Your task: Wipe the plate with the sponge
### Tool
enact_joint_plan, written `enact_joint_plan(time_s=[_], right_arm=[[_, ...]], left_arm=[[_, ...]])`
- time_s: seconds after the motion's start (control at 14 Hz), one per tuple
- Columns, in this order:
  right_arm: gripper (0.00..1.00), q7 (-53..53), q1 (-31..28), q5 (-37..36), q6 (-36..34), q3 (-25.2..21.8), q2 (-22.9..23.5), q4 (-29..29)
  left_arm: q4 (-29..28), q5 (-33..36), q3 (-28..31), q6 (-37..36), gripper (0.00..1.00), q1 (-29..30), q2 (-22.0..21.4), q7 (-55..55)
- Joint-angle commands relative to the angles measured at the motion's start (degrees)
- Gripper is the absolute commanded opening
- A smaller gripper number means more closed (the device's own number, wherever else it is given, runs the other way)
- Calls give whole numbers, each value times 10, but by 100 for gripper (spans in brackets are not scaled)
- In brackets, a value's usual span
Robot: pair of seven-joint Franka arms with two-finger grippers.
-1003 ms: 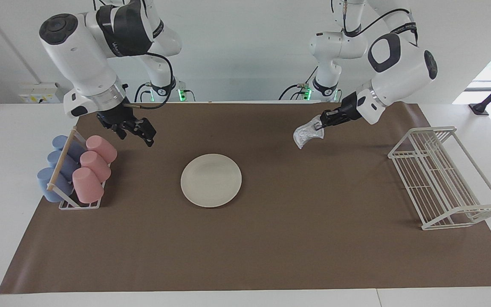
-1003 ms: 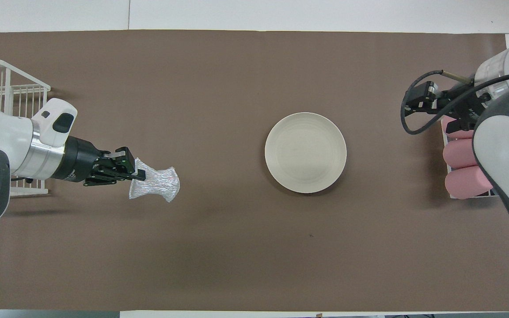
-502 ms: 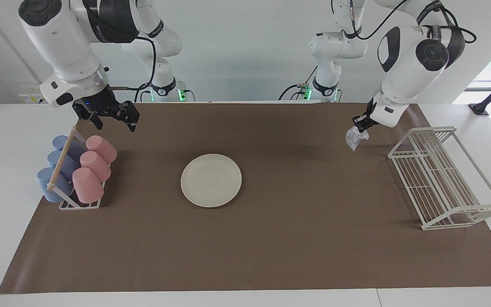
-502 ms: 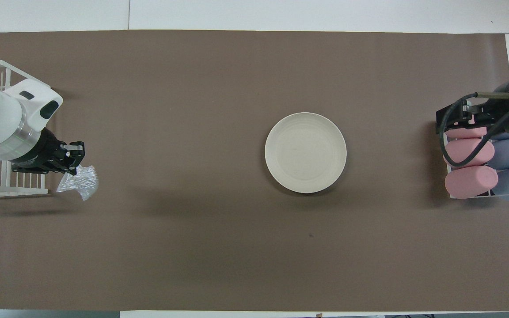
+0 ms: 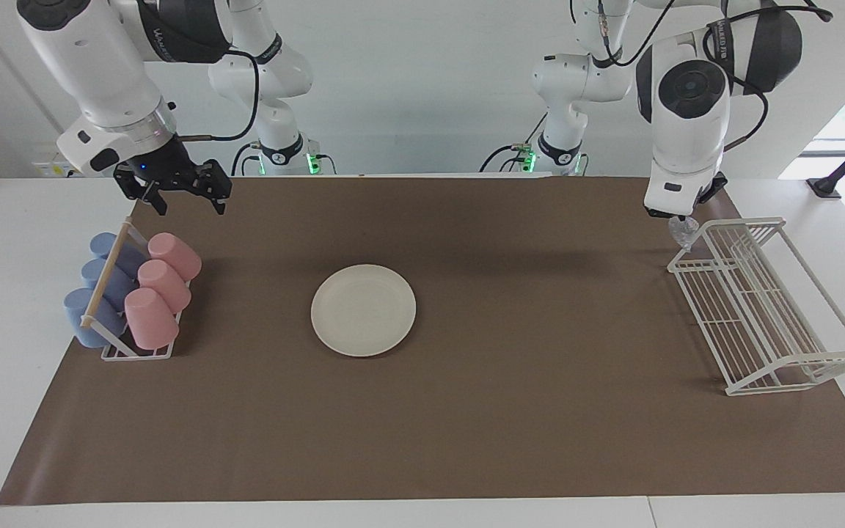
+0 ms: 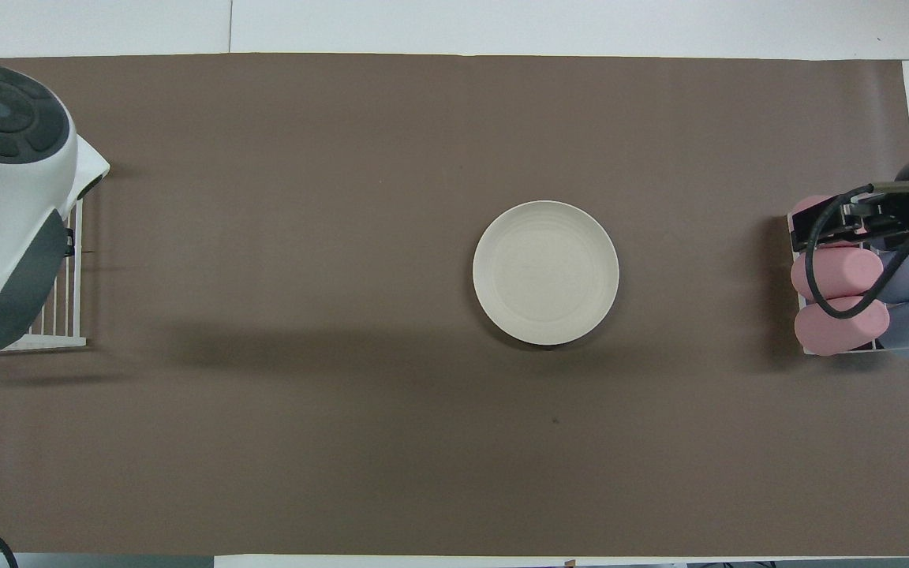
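The right end effector (image 5: 184, 194), fingers spread and empty, hangs over the cup rack (image 5: 133, 352). The left end effector (image 5: 679, 220) grips the sponge (image 5: 681, 232) tightly above the wire rack (image 5: 767, 308). The plate (image 5: 363, 310) lies mid-bench, farther out.

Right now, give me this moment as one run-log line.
left gripper: shut on sponge, over wire rack end | right gripper: open, empty, above cup rack | plate: mid-table, untouched

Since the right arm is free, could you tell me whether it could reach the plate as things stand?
Probably yes: the right gripper hangs open over the mat by the cup rack, and nothing stands between it and the plate.
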Motion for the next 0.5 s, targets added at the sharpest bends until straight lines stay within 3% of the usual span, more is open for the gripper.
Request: enact_joint_plan(time_s=[0.0,0.21,0.43], right_arm=[[100,0,8,-1,10,-7,-42,-45],[100,0,4,-3,10,-10,-75,-99],[100,-3,2,-2,13,-15,-77,-104]], left_arm=[[10,104,4,25,0,0,45,-17],[-48,179,7,104,0,37,47,-25],[-91,222,8,157,0,63,51,-65]])
